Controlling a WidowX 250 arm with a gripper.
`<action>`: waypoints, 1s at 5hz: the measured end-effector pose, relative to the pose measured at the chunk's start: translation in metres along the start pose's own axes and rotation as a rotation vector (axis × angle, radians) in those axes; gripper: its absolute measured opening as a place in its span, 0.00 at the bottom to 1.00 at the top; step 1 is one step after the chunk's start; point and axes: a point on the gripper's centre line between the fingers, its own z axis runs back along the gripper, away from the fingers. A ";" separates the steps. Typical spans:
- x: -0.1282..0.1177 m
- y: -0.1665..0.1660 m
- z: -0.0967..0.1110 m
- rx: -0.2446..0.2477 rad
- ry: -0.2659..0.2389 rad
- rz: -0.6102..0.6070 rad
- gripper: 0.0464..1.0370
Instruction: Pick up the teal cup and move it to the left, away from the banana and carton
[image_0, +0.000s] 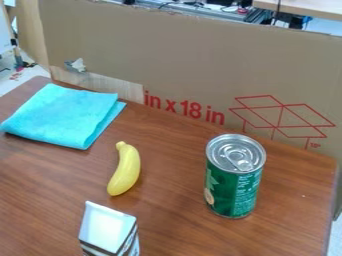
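Okay, status from my end: I can't tell whether the claw is open, closed or gripping anything, so I won't assume either way. The yellow banana (125, 170) lies on the brown surface (175, 200), left of the middle, stem end pointing up the view toward the folded teal cloth (63, 115). A green can (232, 192) stands upright to the right, silver lid (222, 145) up, well apart from the banana. The white-topped carton (107, 227) is at the bottom edge, just below the banana.

Main risk I see is the banana: smooth, curved skin, so an off-centre squeeze would probably spin it or squirt it out. The carton is near enough that a wide approach from that side could clip it and shove it into the banana.

The can is the tall one – if I catch it near the lid it could tip, and then likely roll. Squeezed off-centre, it might just twist away. The cloth could snag at its loose folded edge and drag askew. I'd also watch the cardboard (194, 65) behind the surface – reaching too far back could bump it.
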 end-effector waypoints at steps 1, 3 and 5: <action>-0.005 -0.004 0.027 0.005 -0.079 -0.002 0.61; -0.027 -0.020 0.067 0.057 -0.183 -0.030 0.97; -0.068 -0.115 0.099 0.063 -0.232 -0.225 0.96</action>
